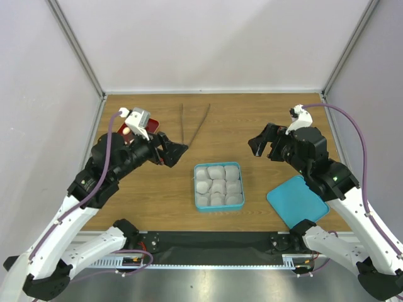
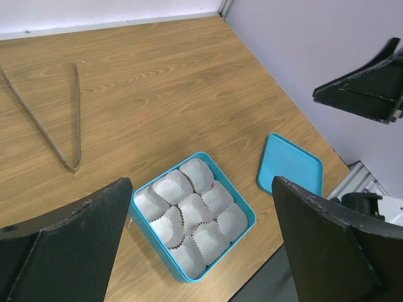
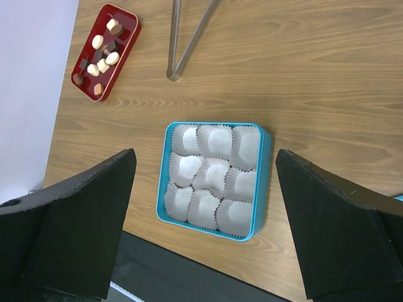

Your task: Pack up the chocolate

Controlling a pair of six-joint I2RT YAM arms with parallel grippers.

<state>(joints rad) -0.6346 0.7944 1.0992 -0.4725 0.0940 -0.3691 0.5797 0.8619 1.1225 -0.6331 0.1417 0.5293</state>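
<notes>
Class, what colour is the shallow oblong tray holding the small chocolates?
Glossy dark red. The shallow oblong tray shows best in the right wrist view.

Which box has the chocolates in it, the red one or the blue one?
The red tray by the wall holds the chocolates; the blue box has only empty white paper cups.

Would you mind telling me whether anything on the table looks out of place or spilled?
Nothing stands out: the chocolates sit inside the red tray, the paper cups fill the blue tin, its lid lies alongside.
</notes>
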